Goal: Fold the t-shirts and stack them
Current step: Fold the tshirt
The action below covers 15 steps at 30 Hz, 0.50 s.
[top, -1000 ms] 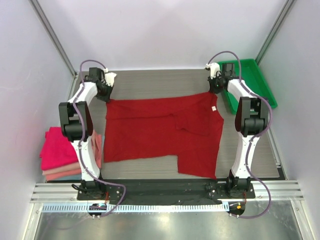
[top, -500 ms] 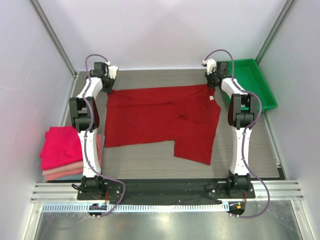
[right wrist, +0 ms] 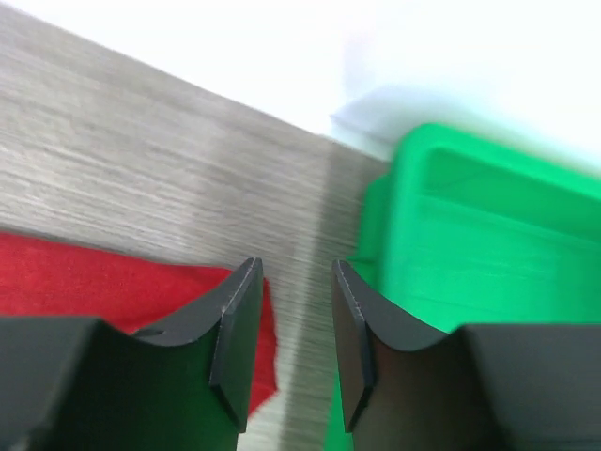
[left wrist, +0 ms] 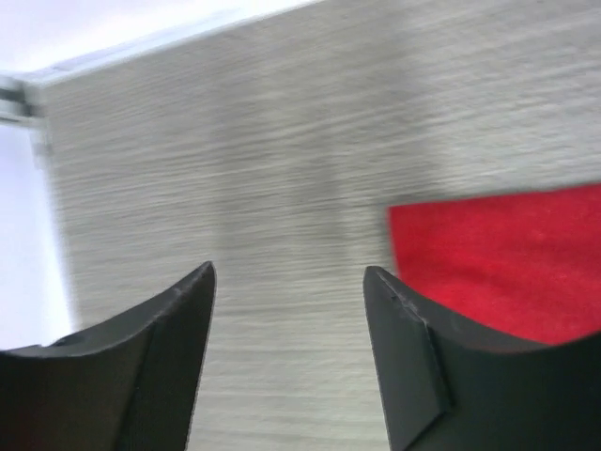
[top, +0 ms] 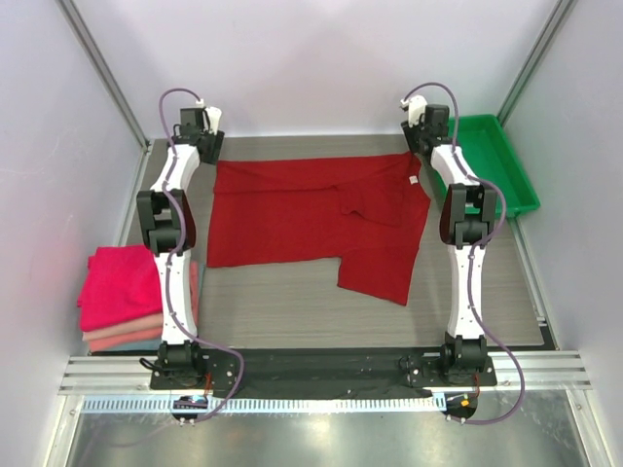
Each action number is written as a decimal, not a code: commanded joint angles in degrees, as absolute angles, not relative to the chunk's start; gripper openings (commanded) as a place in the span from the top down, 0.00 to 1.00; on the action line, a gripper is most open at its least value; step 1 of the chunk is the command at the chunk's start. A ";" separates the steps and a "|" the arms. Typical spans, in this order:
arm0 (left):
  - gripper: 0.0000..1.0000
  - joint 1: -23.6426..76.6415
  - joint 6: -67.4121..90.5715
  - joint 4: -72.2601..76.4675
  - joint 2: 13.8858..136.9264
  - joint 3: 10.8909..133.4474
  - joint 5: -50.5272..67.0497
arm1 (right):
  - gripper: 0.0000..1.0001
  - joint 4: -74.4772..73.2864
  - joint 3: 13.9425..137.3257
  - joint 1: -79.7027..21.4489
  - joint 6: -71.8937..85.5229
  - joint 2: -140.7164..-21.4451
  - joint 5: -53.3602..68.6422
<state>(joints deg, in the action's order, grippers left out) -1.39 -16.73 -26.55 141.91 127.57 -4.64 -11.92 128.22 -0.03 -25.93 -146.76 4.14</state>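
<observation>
Cloth first, from the top camera: a large dark red shirt (top: 292,219) lies spread flat on the grey table (top: 273,302), its far edge running between the two arms. The right half is doubled over itself, with a white tag showing near the far right corner, and one part hangs out toward the near edge. The left gripper (top: 210,148) sits low at the shirt's far left corner, and the right gripper (top: 419,146) at its far right corner. This view is too small to show how either pair of jaws stands. A stack of folded shirts (top: 119,287) rests at the left side beside the left arm, bright pink on top with salmon and pale pink under it. A green tray (top: 492,161) lies at the far right, just beside the right arm.

From the left wrist camera, the left gripper (left wrist: 289,272) has its jaws wide apart with only bare table (left wrist: 282,160) between them. The shirt's corner (left wrist: 507,263) lies to the right, just beside the right finger (left wrist: 404,366).

From the right wrist camera, the right gripper (right wrist: 296,272) has its jaws a narrow way apart, gripping nothing, with table showing in the gap. The shirt's edge (right wrist: 113,277) lies to the left, partly behind the left finger (right wrist: 235,329). The tray (right wrist: 488,244) fills the right side.
</observation>
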 commanded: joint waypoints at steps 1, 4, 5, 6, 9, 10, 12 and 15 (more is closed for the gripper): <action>0.32 0.86 -16.86 -21.71 130.80 127.71 -11.86 | 0.58 -9.05 128.60 0.61 -24.61 -135.73 3.33; 0.31 2.37 -18.98 -23.72 122.54 120.35 -12.30 | 0.56 -10.19 118.60 0.70 -25.66 -125.01 10.43; 0.31 2.55 -18.81 -24.86 120.17 116.84 -11.70 | 0.55 -10.54 110.82 0.70 -26.19 -121.33 13.24; 0.32 2.64 -17.94 -28.61 116.58 115.07 -10.65 | 0.55 -11.16 106.39 0.70 -27.32 -115.02 16.23; 0.32 2.72 -14.42 -35.22 111.11 107.10 -3.18 | 0.54 -15.02 88.99 0.44 -33.12 -101.40 26.61; 0.33 2.81 -13.02 -35.94 107.44 104.70 -2.21 | 0.54 -18.86 85.03 0.53 -35.14 -98.73 30.02; 0.35 2.81 -10.03 -37.96 104.87 98.04 1.64 | 0.54 -23.09 74.22 0.44 -41.81 -90.84 32.95; 0.40 2.90 -7.66 -38.50 101.43 92.04 4.56 | 0.50 -33.29 61.64 0.00 -54.96 -83.96 36.48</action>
<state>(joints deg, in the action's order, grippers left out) 3.44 -12.08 -33.45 101.03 97.65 -1.08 -20.43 71.46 0.47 -40.32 -86.00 28.49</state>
